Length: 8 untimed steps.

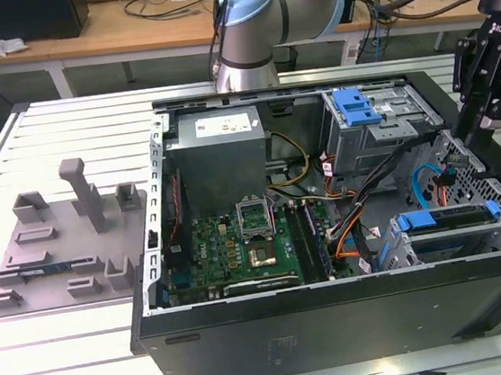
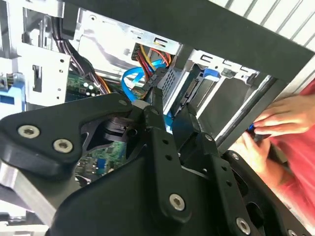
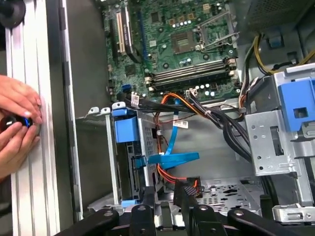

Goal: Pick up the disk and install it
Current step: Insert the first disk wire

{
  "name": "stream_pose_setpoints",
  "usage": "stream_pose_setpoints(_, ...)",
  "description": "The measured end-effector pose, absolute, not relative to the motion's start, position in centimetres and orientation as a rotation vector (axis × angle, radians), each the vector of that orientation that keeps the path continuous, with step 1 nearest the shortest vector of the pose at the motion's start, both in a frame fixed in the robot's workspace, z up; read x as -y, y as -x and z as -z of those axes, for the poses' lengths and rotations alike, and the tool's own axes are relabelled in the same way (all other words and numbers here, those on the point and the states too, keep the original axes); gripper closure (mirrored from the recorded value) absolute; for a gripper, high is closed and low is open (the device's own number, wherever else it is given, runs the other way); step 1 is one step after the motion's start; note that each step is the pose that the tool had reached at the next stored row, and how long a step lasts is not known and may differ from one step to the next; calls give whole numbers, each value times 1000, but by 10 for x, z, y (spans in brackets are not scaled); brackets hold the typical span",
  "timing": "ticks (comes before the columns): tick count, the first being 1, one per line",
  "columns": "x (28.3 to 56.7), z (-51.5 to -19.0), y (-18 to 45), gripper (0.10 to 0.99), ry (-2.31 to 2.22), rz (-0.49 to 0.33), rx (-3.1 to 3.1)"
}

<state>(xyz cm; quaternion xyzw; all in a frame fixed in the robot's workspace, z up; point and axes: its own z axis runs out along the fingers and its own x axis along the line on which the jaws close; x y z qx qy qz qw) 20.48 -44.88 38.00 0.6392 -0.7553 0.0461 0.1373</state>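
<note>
Your gripper, matte black with bolted linkage bars, hangs over the rim of the computer case on the exterior view's right. It touches nothing.

Claw state: in the first wrist view the two slim black fingers stand slightly apart, bare metal showing through the narrow gap. Nothing is pinched between them.

The disk stands on edge in a grey sheet-metal cage at the case's corner nearest the exterior view's right. Its glossy blue plastic carrier shows at both ends, with a thin dark strip between. In the first wrist view the gripper is nearest this cage, and the blue carrier end sits flush in its slot.

A flat blue ribbon cable and orange wires run beside the cage.

Case: black rectangular tower lying on its side, side panel off. Inside are a green motherboard, studded with sockets, and a plain grey boxy power supply. A second perforated cage carries a separate blue bracket on top.

Table: pale ribbed aluminium slats. A grey moulded fixture plate with upright pegs lies at the exterior view's left.

A person's hands rest on the slats just outside the case wall, closed round a small dark object.
</note>
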Motion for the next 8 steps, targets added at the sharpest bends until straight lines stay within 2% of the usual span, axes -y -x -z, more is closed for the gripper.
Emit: stream_pose_setpoints(8,443,-379,-208,733,-1766,-254,2159)
